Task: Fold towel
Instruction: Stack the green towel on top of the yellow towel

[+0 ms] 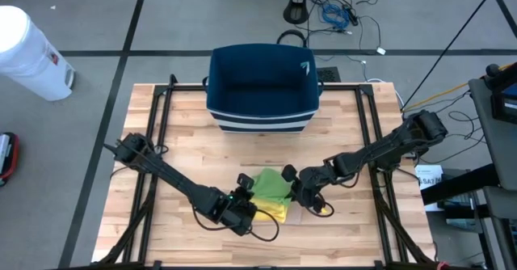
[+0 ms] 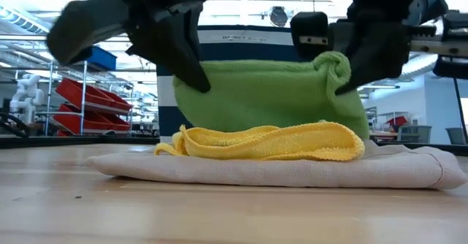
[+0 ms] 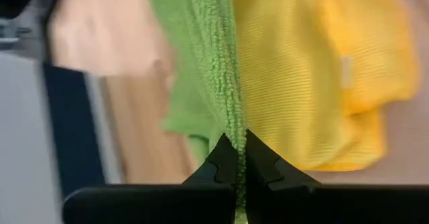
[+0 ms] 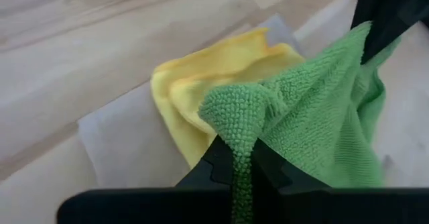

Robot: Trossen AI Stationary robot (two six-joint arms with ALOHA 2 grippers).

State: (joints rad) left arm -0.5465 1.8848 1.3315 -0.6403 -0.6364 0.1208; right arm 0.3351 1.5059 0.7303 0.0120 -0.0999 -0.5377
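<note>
We hold the green towel (image 2: 270, 90) taut above the yellow cloth (image 2: 270, 142), left claw (image 3: 236, 158) and right claw (image 4: 241, 158) each pinched shut on a corner, and should keep both level so the fold lands square.

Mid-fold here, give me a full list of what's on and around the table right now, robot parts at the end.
green towel: 1, green, held up above the pile by both grippers
yellow towel: 1, yellow, folded, on the beige cloth
beige cloth: 1, beige, flat on the table, bottom of the pile
bin: 1, navy, far side of the table
table: 1, light wood
white container: 1, white, on the floor off the table's far left corner
left gripper: 1, dark, shut on a green towel edge
right gripper: 1, dark, shut on a bunched green towel corner
</note>
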